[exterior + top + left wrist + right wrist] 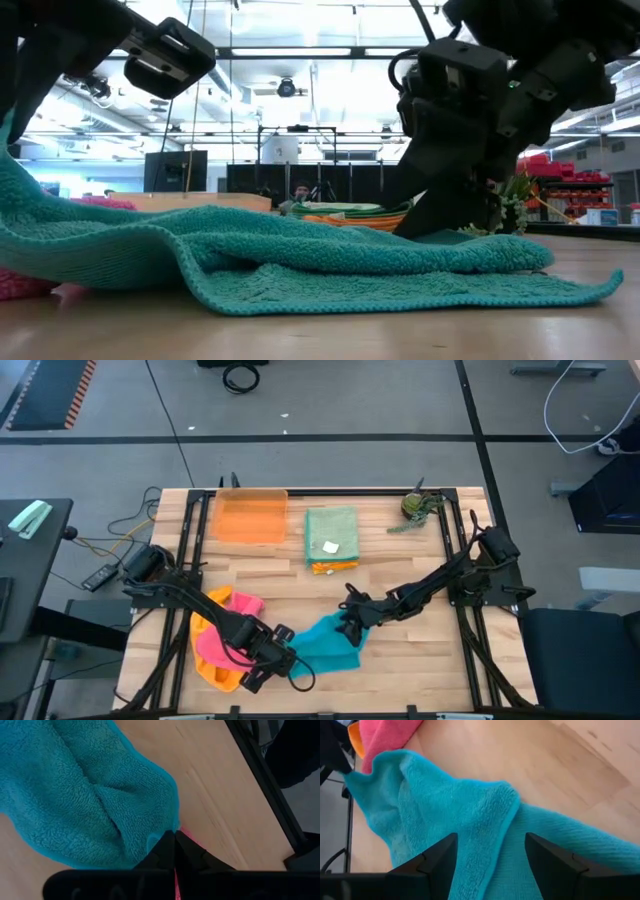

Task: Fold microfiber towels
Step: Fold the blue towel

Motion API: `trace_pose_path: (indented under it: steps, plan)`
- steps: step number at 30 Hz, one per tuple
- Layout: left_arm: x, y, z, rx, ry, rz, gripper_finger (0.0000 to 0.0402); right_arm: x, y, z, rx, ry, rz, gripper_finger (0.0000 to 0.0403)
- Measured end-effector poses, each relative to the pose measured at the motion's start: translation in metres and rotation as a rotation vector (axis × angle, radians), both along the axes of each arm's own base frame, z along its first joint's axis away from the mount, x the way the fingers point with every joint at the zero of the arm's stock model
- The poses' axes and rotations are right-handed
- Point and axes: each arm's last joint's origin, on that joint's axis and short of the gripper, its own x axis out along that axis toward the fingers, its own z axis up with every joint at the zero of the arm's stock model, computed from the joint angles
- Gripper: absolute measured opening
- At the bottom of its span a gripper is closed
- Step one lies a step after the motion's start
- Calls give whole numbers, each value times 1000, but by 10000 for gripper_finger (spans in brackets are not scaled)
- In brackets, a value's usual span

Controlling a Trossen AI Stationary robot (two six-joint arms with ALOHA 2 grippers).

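Left jaws [174, 845] pinched on teal towel [325, 643], right jaws [490, 855] wide above it; orange tray [250, 517] apparently empty.

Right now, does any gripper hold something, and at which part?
The left gripper is shut on the teal towel, pinching its edge near a corner. The right gripper is open above it, holding nothing.

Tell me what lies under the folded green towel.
Under the folded sage green towel, an orange cloth edge sticks out at its near side. The rest is covered; how many lie beneath is hidden.
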Motion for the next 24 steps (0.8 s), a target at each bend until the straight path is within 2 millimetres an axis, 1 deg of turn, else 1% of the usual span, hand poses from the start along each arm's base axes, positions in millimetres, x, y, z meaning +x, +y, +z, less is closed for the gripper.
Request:
trace_pose_path:
  steps: [4, 6, 8, 12, 15, 19, 24]
  plan:
    - [1, -1, 0, -5, -8, -1, 5, 0, 1, 1, -9, -10, -10, 239]
    - [1, -1, 1, -9, -14, -1, 7, 3, 3, 2, -7, -18, -8, 239]
    - [1, -1, 1, -10, -17, -1, 6, 10, 7, 2, -13, -29, 1, 239]
    - [3, 0, 1, -16, -17, 15, 5, 28, 14, -10, -45, 16, 12, 239]
    - [3, 1, 1, -16, -17, 16, 7, 37, 17, -9, -71, 34, 19, 238]
    - [3, 1, 1, -15, -18, 12, 4, 39, 17, -3, -104, 40, 31, 236]
    - [3, 1, 1, -13, -16, 10, 6, 30, 15, 17, -137, 67, 14, 217]
